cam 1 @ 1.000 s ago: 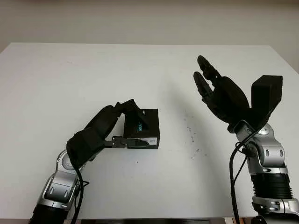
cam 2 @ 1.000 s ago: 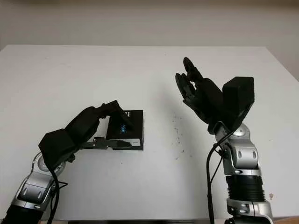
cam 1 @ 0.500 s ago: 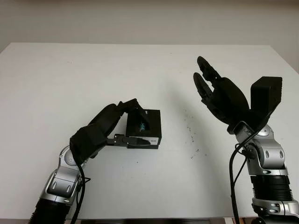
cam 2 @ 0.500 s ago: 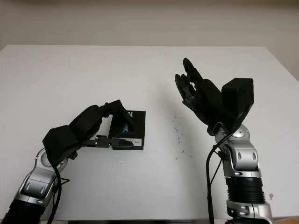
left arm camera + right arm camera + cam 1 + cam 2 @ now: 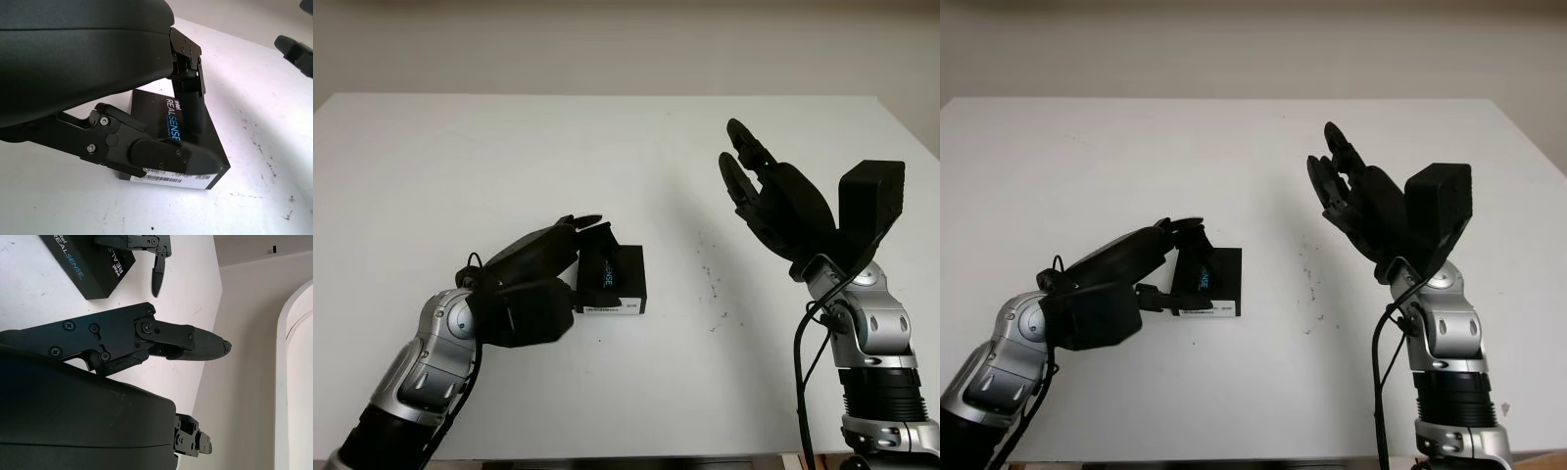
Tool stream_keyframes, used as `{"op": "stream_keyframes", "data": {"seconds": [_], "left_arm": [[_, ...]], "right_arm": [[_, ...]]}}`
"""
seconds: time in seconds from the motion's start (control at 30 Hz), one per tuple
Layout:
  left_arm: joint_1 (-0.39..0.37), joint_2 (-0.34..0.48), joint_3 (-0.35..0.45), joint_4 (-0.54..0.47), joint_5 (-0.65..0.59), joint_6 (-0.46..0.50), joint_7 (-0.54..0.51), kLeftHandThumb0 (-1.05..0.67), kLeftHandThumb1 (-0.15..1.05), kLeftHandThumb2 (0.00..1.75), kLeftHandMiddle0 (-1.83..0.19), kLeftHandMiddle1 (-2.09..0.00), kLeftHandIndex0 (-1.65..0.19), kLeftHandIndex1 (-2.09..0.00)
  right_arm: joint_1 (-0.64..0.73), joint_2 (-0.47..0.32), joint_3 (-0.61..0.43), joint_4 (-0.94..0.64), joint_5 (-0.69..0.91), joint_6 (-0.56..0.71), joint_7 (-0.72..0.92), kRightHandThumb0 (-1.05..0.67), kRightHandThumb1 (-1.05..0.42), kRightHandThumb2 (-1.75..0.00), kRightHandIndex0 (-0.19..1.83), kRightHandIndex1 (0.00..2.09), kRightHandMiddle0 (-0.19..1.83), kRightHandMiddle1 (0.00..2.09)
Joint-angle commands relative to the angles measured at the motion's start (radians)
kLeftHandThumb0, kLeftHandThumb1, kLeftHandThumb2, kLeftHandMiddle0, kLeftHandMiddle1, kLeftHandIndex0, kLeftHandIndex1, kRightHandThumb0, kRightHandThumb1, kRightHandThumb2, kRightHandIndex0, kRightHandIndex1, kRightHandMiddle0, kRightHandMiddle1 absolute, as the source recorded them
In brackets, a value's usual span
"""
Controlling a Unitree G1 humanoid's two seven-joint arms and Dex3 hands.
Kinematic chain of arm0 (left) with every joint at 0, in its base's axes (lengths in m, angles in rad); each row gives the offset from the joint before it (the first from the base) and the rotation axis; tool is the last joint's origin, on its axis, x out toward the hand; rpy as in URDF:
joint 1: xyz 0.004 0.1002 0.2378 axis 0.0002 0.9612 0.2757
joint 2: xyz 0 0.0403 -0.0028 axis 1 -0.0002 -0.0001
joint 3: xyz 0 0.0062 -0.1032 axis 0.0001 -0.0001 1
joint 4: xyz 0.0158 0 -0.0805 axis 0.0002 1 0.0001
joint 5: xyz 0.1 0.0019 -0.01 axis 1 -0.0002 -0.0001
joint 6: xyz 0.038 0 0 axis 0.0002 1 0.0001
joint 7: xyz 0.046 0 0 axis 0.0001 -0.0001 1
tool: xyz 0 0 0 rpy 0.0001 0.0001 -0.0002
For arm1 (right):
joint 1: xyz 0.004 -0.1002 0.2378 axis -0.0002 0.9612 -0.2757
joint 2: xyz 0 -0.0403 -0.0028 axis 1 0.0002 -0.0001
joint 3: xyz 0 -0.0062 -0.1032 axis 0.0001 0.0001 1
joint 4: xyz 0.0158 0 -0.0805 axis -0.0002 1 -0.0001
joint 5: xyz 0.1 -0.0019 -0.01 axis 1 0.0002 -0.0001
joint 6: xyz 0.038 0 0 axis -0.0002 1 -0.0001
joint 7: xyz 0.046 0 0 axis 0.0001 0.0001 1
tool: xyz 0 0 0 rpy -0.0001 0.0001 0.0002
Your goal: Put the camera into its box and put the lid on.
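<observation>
Left hand (image 5: 570, 257) opening over the closed black rectangular cardboard camera box (image 5: 619, 279), thumb along its near edge; white table (image 5: 460, 166); right hand (image 5: 766, 196) raised, empty, unclenched

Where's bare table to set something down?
Free: the far half of the white table beyond both hands, and the near strip below the small black cardboard box. The gap from box to raised open right hand is passable. Crowded: around the box, under the left hand's opening fingers.
</observation>
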Motion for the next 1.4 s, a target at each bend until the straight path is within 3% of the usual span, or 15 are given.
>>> {"op": "stream_keyframes", "data": {"seconds": [0.0,0.4,0.5,0.63,0.77,0.87,1.07,1.37], "left_arm": [[0.029,0.025,-0.019,0.023,0.035,0.031,-0.013,-0.82,1.05,0.44,0.19,0.00,0.13,-0.03],[0.052,0.002,0.003,0.018,0.007,0.065,-0.032,-0.84,1.05,0.52,0.19,0.00,0.18,-0.04],[0.085,-0.060,0.073,0.020,-0.101,0.040,0.024,-0.81,1.05,0.49,0.19,0.00,0.19,-0.03],[0.125,-0.185,0.202,0.032,-0.284,-0.079,0.168,-0.78,1.05,0.47,0.19,0.00,0.19,0.00],[0.105,-0.306,0.315,0.046,-0.473,-0.176,0.278,-0.77,1.05,0.53,0.19,0.00,0.19,0.00],[0.079,-0.365,0.383,0.047,-0.605,-0.163,0.322,-0.80,1.05,0.49,0.19,0.00,0.19,0.00],[0.065,-0.349,0.424,0.076,-0.668,-0.165,0.322,-0.77,1.05,0.52,0.19,0.00,0.19,0.00],[0.092,-0.347,0.438,0.102,-0.693,-0.129,0.327,-0.79,1.05,0.53,0.19,0.00,0.19,0.00]], "right_arm": [[-0.015,-0.002,-0.003,0.002,0.003,-0.010,0.004,-0.63,-1.05,-0.53,-0.17,0.05,-0.18,0.05],[-0.004,0.001,0.003,-0.027,-0.001,0.006,0.000,-0.63,-1.05,-0.54,-0.17,0.05,-0.18,0.05],[0.005,0.004,0.007,-0.042,0.001,0.010,-0.003,-0.63,-1.05,-0.54,-0.17,0.05,-0.18,0.05],[0.024,0.015,0.016,-0.078,-0.001,0.002,-0.010,-0.63,-1.05,-0.56,-0.18,0.05,-0.19,0.03],[0.041,0.048,0.030,-0.112,-0.009,-0.014,-0.042,-0.63,-1.05,-0.60,-0.19,0.02,-0.19,0.01],[0.054,0.076,0.049,-0.132,-0.028,-0.026,-0.073,-0.66,-1.05,-0.60,-0.19,0.00,-0.19,0.00],[0.063,0.117,0.073,-0.134,-0.075,-0.040,-0.135,-0.65,-1.05,-0.67,-0.19,0.00,-0.19,0.00],[0.058,0.143,0.055,-0.093,-0.070,-0.065,-0.157,-0.66,-1.05,-0.63,-0.19,0.00,-0.19,0.00]]}}
